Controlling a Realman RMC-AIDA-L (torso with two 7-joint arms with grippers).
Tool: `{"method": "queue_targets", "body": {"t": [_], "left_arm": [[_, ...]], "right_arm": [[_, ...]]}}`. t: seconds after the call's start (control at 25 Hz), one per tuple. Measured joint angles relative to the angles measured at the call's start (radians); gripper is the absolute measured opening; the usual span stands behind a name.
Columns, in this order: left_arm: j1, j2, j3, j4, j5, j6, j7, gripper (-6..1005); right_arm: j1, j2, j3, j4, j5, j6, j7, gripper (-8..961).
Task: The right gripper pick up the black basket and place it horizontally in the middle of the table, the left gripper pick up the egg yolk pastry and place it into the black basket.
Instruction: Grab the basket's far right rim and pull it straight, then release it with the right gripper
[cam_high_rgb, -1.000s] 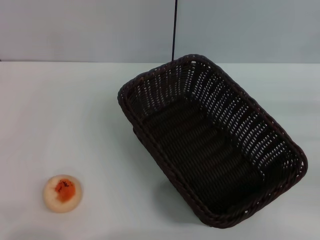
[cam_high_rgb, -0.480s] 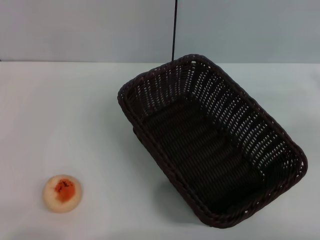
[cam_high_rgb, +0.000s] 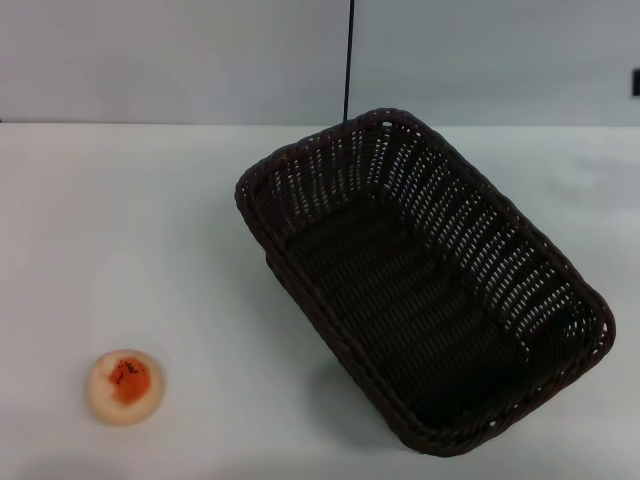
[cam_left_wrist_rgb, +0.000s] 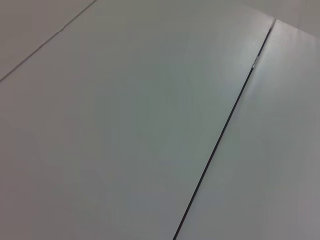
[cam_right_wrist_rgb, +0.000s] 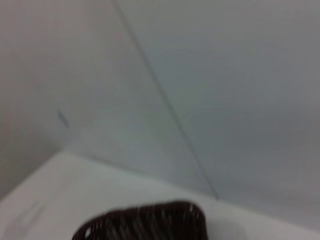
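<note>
Nothing is done yet: the black basket (cam_high_rgb: 425, 285) sits skewed on the bench's (cam_high_rgb: 150, 220) right, the egg yolk pastry (cam_high_rgb: 125, 386) front-left, and neither gripper shows, so their state is unknown.

A bare test or lab setup rather than a home: a plain white worktop (cam_high_rgb: 150, 250) stands against smooth grey-white wall panels (cam_high_rgb: 170, 60) divided by a thin dark seam (cam_high_rgb: 349, 60) at 12 o'clock. Only a wicker basket (cam_high_rgb: 420, 280) and one pastry (cam_high_rgb: 125, 386), at 8 o'clock, lie on it.
</note>
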Motion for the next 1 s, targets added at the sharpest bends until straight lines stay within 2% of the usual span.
{"method": "queue_targets", "body": {"t": [0.12, 0.32, 0.68, 1.0], "left_arm": [[0.0, 0.0, 0.01, 0.0, 0.0, -0.001, 0.0, 504], [0.001, -0.002, 0.016, 0.001, 0.0, -0.002, 0.0, 504], [0.008, -0.002, 0.017, 0.01, 0.0, -0.003, 0.0, 504], [0.011, -0.002, 0.017, 0.011, 0.0, -0.003, 0.0, 503]], "right_arm": [[0.077, -0.016, -0.052, 0.031, -0.108, -0.039, 0.032, 785], [0.152, -0.022, -0.172, 0.11, -0.196, -0.031, 0.054, 789], [0.211, 0.012, -0.348, 0.247, -0.314, 0.073, 0.06, 781], [0.219, 0.022, -0.396, 0.312, -0.319, 0.126, 0.06, 766]]}}
